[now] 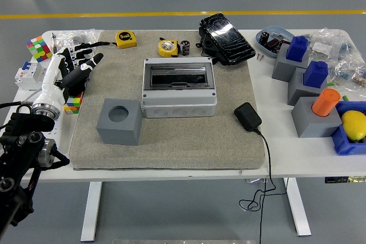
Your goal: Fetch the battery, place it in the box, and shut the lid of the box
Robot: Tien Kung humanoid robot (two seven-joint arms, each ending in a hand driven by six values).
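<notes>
Nearest, at the frame's left edge, the left robot hand [77,67] hovers above the tabletop [274,158] with fingers loosely extended, holding nothing. Mid-frame sits the box [179,87], its lid apparently down, though the dark window makes that hard to judge. Farther back, upper centre, the battery [185,47] stands just beside a yellow tape measure [168,47]. Reaching well means crossing over the box and pinching the battery without nudging the tape.

You see a grey cube [118,121] with a round hole on the mat [171,147], 2 yellow tape measures [126,39] at the far edge, and a black adapter [247,116] right; the orange cylinder [326,102] probably sits in a grey block.
</notes>
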